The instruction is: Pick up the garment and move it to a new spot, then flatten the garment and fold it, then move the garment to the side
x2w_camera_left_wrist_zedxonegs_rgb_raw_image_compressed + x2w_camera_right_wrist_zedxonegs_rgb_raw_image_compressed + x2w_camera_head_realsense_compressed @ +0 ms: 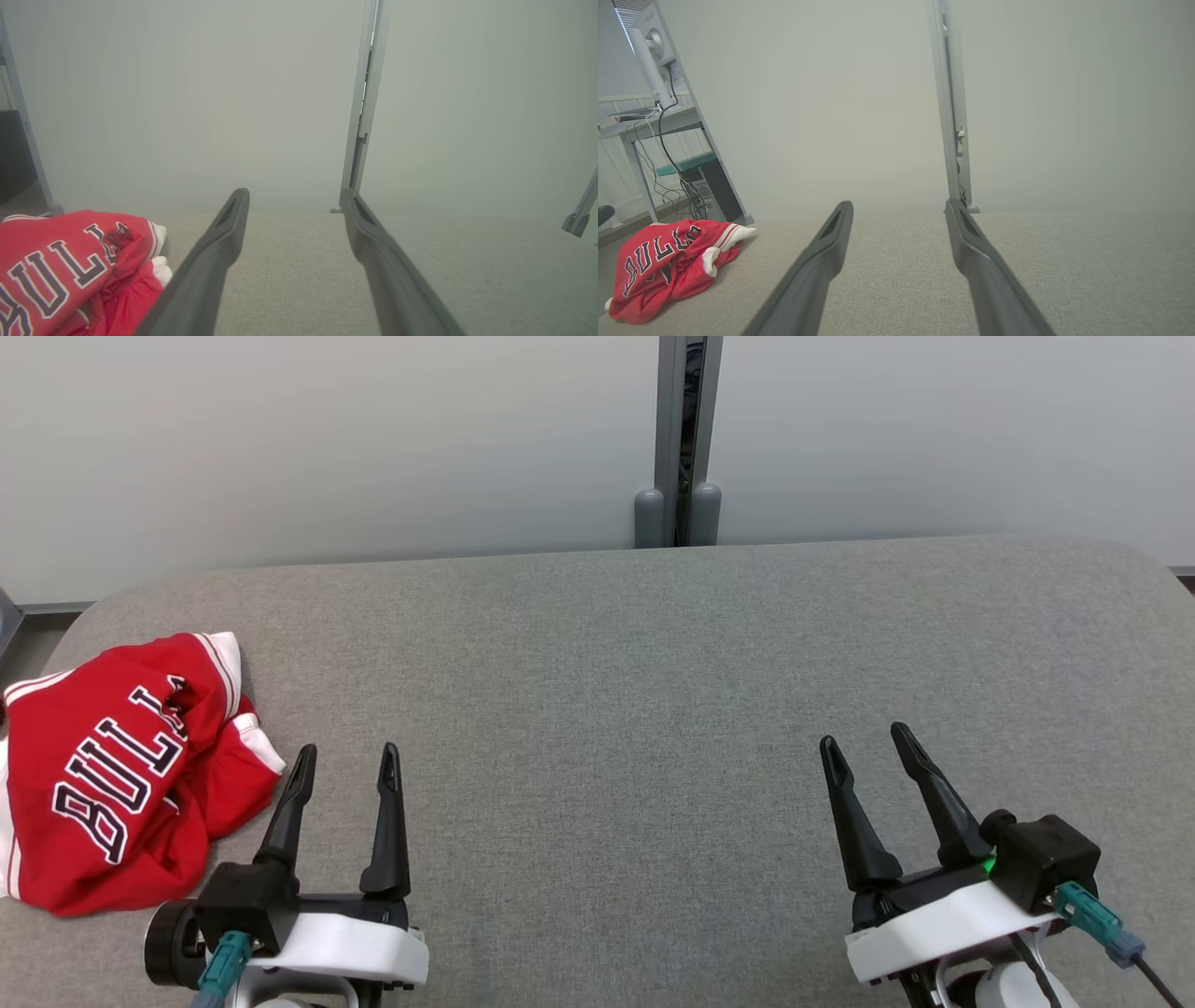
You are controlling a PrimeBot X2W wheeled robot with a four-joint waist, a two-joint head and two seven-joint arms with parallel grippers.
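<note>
Both left gripper (347, 751) and right gripper (864, 735) are spread wide, empty; crumpled red garment (112, 784) is heaped lower left on woven table (607, 709).

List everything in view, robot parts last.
garment: 1, red with white trim and dark lettering, crumpled at the table's left edge
table: 1, grey fabric top, in front of the robot
partition panels: 2, pale grey, behind the table
post: 1, grey, between the panels
desk: 1, pale, beyond the table's left end
monitor: 1, pale back, on the desk
left gripper: 1, dark fingers, open, empty, just right of the garment
right gripper: 1, dark fingers, open, empty, over the table's right side
</note>
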